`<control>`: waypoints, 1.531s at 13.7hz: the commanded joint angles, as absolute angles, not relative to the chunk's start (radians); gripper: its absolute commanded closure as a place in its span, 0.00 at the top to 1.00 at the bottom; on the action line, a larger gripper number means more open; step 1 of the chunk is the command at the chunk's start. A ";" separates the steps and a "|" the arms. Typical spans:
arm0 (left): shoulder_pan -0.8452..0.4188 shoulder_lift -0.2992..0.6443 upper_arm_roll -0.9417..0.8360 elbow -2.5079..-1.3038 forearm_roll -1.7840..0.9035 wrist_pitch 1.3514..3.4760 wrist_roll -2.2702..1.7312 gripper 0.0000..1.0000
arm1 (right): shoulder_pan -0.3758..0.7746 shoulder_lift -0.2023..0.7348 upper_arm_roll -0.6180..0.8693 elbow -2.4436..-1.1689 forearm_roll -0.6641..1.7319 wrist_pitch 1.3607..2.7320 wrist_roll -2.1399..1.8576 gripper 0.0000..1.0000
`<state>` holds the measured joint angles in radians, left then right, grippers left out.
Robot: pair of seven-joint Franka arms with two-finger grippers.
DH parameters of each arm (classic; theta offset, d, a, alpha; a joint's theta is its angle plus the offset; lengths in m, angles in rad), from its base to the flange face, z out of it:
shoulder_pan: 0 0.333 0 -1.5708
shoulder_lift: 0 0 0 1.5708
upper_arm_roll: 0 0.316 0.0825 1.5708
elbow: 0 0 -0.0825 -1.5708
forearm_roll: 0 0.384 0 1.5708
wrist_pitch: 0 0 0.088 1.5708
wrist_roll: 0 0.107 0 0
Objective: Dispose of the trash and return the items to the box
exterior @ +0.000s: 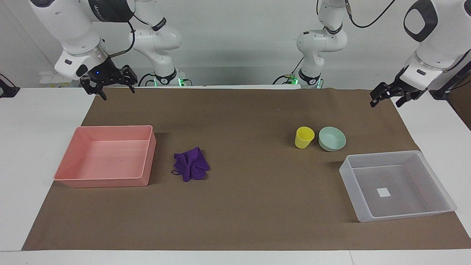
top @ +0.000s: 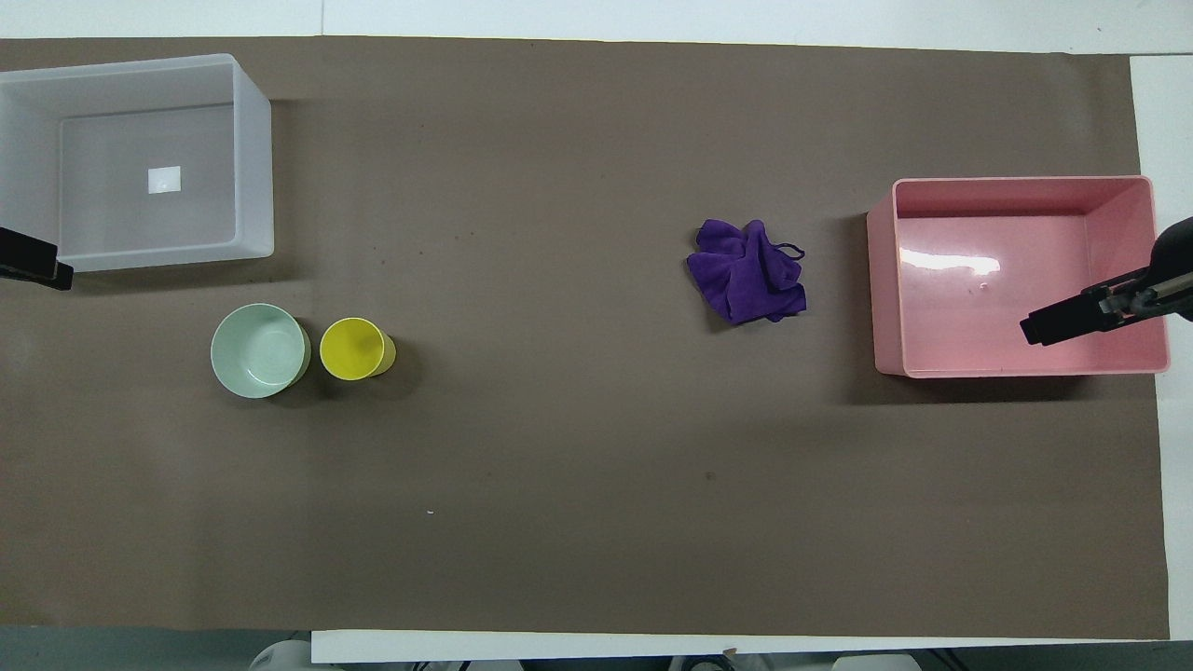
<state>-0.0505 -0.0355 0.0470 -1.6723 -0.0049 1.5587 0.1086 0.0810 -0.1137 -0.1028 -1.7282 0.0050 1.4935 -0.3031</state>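
The purple cloth wad (exterior: 190,163) (top: 747,270) lies on the brown mat beside the pink tray. The yellow cup (exterior: 304,137) (top: 353,349) and the mint-green bowl (exterior: 332,138) (top: 259,350) stand upright side by side, nearer to the robots than the clear-white box (exterior: 397,186) (top: 252,158), which holds only a white square. My right gripper (exterior: 117,92) (top: 1072,321) is open and empty, raised at the right arm's end of the table. My left gripper (exterior: 386,103) (top: 33,261) is open and empty, raised at the left arm's end.
An empty pink rectangular tray (exterior: 106,156) (top: 1016,275) stands at the right arm's end of the mat. A brown mat (exterior: 243,213) covers most of the white table.
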 commanded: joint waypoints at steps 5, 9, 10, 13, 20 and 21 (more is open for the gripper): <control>-0.060 -0.090 0.040 -1.795 0.005 1.659 0.112 1.00 | 0.103 -0.118 -0.103 -1.749 0.023 1.551 -0.279 0.99; -0.060 -0.255 0.037 -2.288 0.005 1.991 0.077 1.00 | 0.214 -0.036 -0.103 -1.766 0.084 1.688 -0.171 0.99; -0.060 -0.246 0.034 -2.348 0.005 2.040 0.078 1.00 | 0.247 -0.011 -0.103 -1.784 0.084 1.750 -0.151 0.99; -0.072 -0.160 0.034 -2.511 0.005 2.323 0.071 1.00 | 0.311 0.053 -0.103 -1.850 0.084 1.903 -0.091 0.99; -0.137 -0.097 0.035 -2.536 0.005 2.405 -0.041 0.00 | 0.374 0.239 -0.103 -1.922 0.084 2.195 -0.071 0.99; -0.137 -0.097 0.035 -2.533 0.005 2.404 -0.041 0.00 | 0.376 0.271 -0.103 -1.922 0.084 2.236 -0.071 0.99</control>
<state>-0.1300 -0.0836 0.0275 -2.5194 -0.0050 2.3838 -0.0259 0.3645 0.2308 -0.0995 -1.9140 0.0724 2.1756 -0.0863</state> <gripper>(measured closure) 0.648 0.004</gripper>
